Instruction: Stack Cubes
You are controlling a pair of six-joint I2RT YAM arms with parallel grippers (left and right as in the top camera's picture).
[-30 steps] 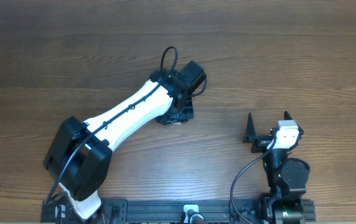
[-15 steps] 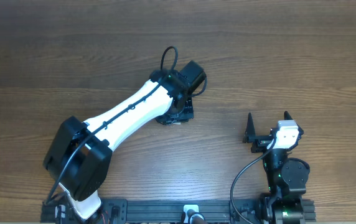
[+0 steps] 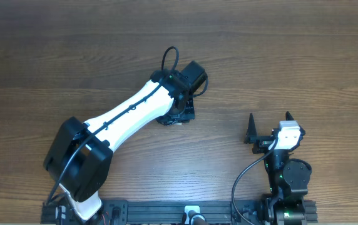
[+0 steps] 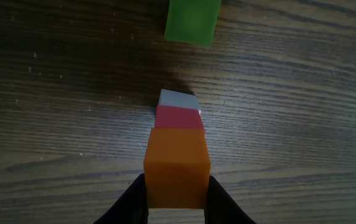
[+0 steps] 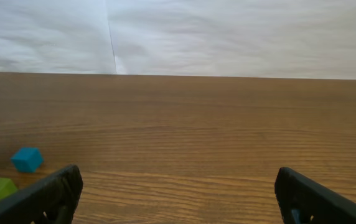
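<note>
No movement — left hand point(image 4: 177, 188) on smooth orange cube point(image 4: 177, 163)

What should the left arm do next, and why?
Probably have the left gripper open its jaws slowly: the orange cube they clamp looks lined up over the red cube and white cube, though contact is hard to confirm.

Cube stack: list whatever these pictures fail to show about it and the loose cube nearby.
- Top view: the left arm covers the whole stack.
- Left wrist view: the orange cube, between the left gripper fingers, hides most of the red cube and the white cube. Whether it rests on them cannot be told.
- Left wrist view: the green cube is cut off by the picture's edge.
</note>
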